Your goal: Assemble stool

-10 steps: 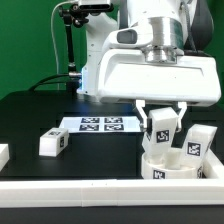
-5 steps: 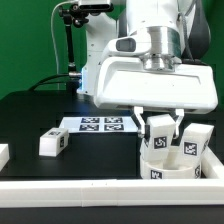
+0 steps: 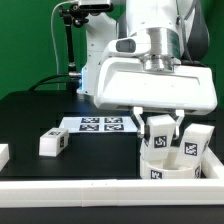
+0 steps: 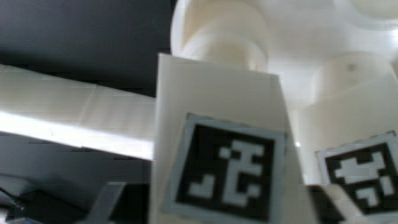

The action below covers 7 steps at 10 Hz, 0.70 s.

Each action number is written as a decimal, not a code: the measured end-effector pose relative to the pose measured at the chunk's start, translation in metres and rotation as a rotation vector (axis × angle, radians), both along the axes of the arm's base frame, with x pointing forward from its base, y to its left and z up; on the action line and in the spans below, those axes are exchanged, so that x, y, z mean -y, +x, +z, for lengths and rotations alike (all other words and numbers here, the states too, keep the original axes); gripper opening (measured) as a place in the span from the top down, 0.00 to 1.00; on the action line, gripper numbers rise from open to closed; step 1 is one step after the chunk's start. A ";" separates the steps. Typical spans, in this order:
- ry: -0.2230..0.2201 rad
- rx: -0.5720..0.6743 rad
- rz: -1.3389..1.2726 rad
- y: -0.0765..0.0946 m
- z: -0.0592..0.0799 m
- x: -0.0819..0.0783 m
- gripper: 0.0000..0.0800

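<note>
**A:** Where's the gripper?

**B:** Low down, on the exterior view's right. Its fingers hang either side of a leg that stands upright between them.

**A:** Clamped on it?

**B:** I can't tell. The fingers sit close against its sides, but from here I can't see whether they press on it or leave a sliver of gap.

**A:** What does the leg stand on?

**B:** The seat, the thick round white disc near the front rail. The leg's lower end goes down onto it. I can't make out the joint.

**A:** And the other legs?

**B:** A second leg is upright on the seat too, just beside the first, toward the exterior view's right. The wrist view shows their two tags side by side. The third leg lies on the black table, well apart from the seat, toward the exterior view's left.

**A:** Anything else?

**B:** The marker board lies flat behind the third leg, toward the arm. There's also a white block, cut off at the exterior view's left edge.
</note>
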<state>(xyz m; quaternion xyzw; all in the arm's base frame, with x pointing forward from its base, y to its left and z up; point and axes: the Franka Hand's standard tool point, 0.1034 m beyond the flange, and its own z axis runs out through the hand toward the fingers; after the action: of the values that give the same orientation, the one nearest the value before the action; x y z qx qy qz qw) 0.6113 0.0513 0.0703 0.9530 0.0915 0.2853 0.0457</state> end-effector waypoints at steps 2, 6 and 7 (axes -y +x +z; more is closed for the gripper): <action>0.002 -0.020 -0.001 0.001 0.005 0.002 0.26; 0.021 -0.028 0.001 0.000 0.031 -0.003 0.19; 0.032 -0.053 -0.004 0.000 0.045 -0.003 0.19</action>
<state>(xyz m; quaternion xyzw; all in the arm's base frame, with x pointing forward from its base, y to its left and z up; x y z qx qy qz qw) 0.6117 0.0543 0.1154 0.9610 0.0862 0.2612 0.0285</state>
